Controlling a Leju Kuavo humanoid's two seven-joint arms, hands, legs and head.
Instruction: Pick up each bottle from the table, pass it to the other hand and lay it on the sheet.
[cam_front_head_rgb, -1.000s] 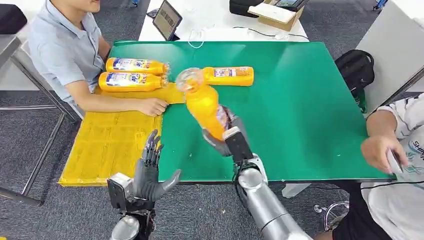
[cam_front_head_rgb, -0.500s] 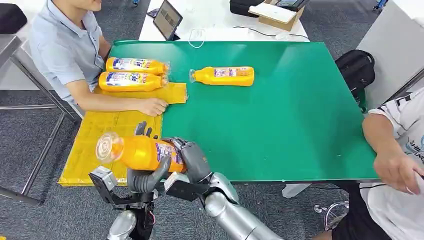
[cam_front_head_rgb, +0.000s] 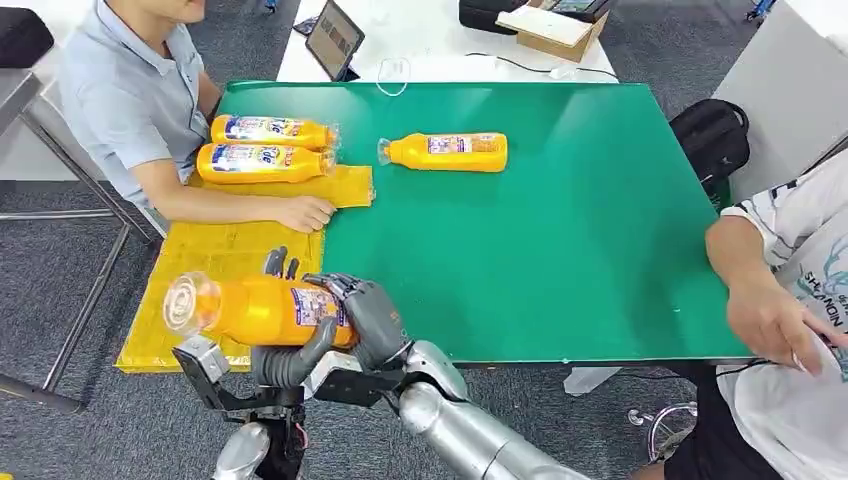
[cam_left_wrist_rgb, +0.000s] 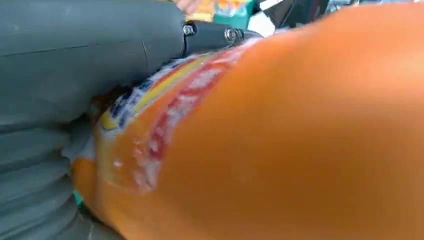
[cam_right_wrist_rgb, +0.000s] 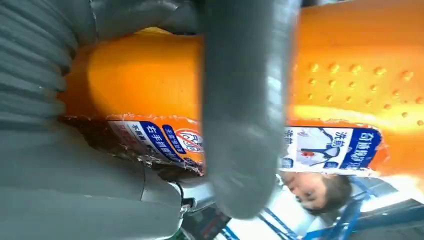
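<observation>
I am standing at the green worktop (cam_front_head_rgb: 560, 250), with the yellow sheet (cam_front_head_rgb: 215, 275) lying along its left edge, where two bottles (cam_front_head_rgb: 265, 147) are already lying side by side at the far end and a person's hand (cam_front_head_rgb: 305, 212) is resting just beside them. One more bottle (cam_front_head_rgb: 445, 151) is waiting on the worktop, well apart from me. The orange bottle (cam_front_head_rgb: 265, 308) I am handing over is hanging on its side above the near part of the sheet, neck pointing away to the left. My right hand (cam_front_head_rgb: 368, 315) is wrapping its fingers (cam_right_wrist_rgb: 242, 115) over the label end, and my left hand (cam_front_head_rgb: 290, 360) is cupping the body from below with its thumb (cam_left_wrist_rgb: 90, 50) pressing against the label, so both are gripping the bottle together. To do this well, I am judging that the left grip should be firm around the middle before the right lets go, since the smooth plastic could roll or tip neck-down. Then I should be lowering it flat onto bare sheet, clear of the person's hand.
</observation>
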